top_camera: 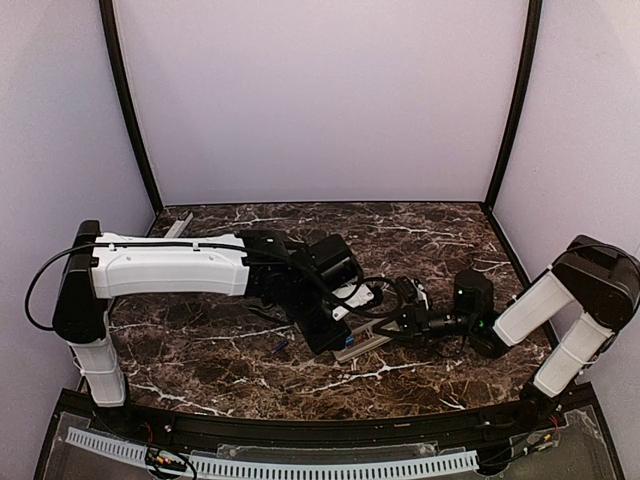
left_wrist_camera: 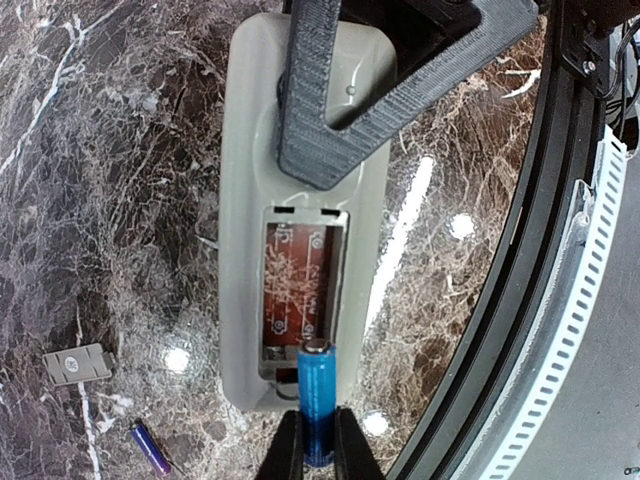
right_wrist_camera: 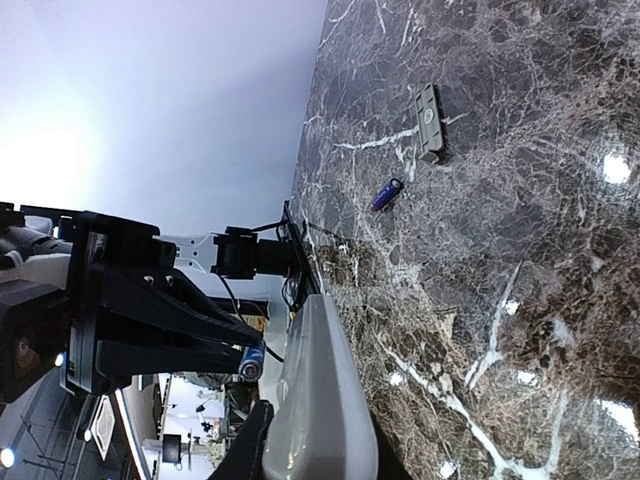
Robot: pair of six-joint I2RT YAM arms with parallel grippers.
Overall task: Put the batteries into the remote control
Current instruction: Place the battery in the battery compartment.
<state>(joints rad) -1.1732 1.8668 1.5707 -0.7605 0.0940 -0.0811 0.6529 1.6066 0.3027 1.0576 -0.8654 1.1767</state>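
Your left arm (top_camera: 170, 265) reaches rightward across the surface (left_wrist_camera: 100, 150), with its wrist turned down over the remote control (left_wrist_camera: 245, 200). Your left hand (left_wrist_camera: 318, 445) is clamped on a battery (left_wrist_camera: 318, 380). Its fingers are nearly together, and the battery's metal-capped end sits at the near edge of the open battery compartment (left_wrist_camera: 300, 290).

Your right arm (top_camera: 540, 305) stretches leftward, low over the surface. Your right hand (top_camera: 395, 322) is closed on the remote control's far end, with one dark finger across its back.

The remote control sits back-upward between both hands, near mid-surface. A second battery (left_wrist_camera: 150, 447) lies loose on the surface near the small grey cover (left_wrist_camera: 75, 365), apart from the remote control.
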